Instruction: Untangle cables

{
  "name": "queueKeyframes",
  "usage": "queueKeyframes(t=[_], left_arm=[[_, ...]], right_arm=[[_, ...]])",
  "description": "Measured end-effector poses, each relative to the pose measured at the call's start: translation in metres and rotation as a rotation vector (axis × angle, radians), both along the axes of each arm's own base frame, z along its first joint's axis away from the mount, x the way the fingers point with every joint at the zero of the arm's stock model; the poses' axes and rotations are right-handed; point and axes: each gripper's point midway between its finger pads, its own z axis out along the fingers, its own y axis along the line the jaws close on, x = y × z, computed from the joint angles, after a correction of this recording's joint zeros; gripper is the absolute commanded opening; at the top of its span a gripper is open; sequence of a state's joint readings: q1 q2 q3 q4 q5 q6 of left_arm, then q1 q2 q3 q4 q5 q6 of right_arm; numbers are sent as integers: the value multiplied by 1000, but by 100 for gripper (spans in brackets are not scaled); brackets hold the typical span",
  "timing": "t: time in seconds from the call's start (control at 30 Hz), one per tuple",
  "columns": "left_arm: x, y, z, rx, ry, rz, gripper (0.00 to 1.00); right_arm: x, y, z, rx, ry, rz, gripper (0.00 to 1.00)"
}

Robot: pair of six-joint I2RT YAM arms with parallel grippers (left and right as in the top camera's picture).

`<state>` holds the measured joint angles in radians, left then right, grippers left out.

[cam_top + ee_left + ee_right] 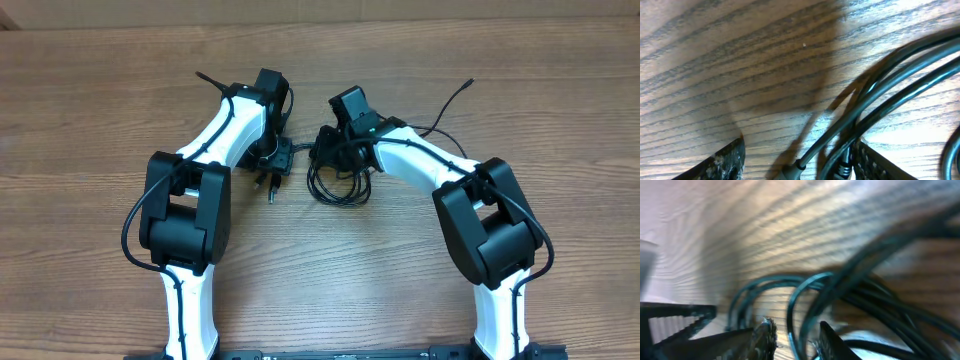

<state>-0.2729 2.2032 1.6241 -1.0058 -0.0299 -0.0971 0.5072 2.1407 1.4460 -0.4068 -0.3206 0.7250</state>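
Observation:
The cables (338, 188) lie as a knot of thin black loops at the table's middle, with plug ends (270, 187) sticking out to the left. My left gripper (278, 160) is low over the left side of the knot. In the left wrist view its jaws (801, 145) stand wide apart, and cords (890, 85) and a plug (795, 167) lie between them, close to the right finger (875, 162). My right gripper (330, 150) is at the knot's top right. In the blurred right wrist view, one cord loop (795, 305) passes through the narrow gap of that gripper (796, 325), with room on both sides.
A thin black cord end (462, 90) trails toward the back right, and another thin black end (203, 77) pokes out behind the left arm. The wooden table (100, 120) ends at a pale wall along the back. Both arm bases stand at the front edge.

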Motion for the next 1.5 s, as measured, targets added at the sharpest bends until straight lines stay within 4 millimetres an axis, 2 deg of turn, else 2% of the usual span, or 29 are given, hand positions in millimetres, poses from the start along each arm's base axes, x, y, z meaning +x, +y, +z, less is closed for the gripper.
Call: queueKeyframes(t=[0.2, 0.43, 0.63, 0.77, 0.8, 0.83, 1.1, 1.2, 1.37, 1.5], left_arm=[[0, 0, 0, 0, 0, 0, 69], [0, 0, 0, 0, 0, 0, 69], [0, 0, 0, 0, 0, 0, 69], [0, 0, 0, 0, 0, 0, 69], [0, 0, 0, 0, 0, 0, 69], [0, 0, 0, 0, 0, 0, 69], [0, 0, 0, 0, 0, 0, 67], [-1, 0, 0, -1, 5, 0, 66], [-6, 4, 0, -26, 43, -7, 67], [-9, 4, 5, -178, 89, -35, 68]], right_arm=[[3, 1, 5, 53, 6, 17, 28], [8, 12, 11, 84, -39, 40, 27], [8, 14, -8, 78, -26, 44, 26], [8, 15, -11, 80, -22, 46, 25], [8, 15, -10, 82, -24, 47, 9], [8, 15, -10, 84, -24, 46, 4], [9, 12, -12, 98, -10, 46, 4], [7, 15, -7, 156, 5, 80, 4], [10, 19, 19, 328, -30, 204, 4], [6, 16, 39, 459, -45, 305, 4]])
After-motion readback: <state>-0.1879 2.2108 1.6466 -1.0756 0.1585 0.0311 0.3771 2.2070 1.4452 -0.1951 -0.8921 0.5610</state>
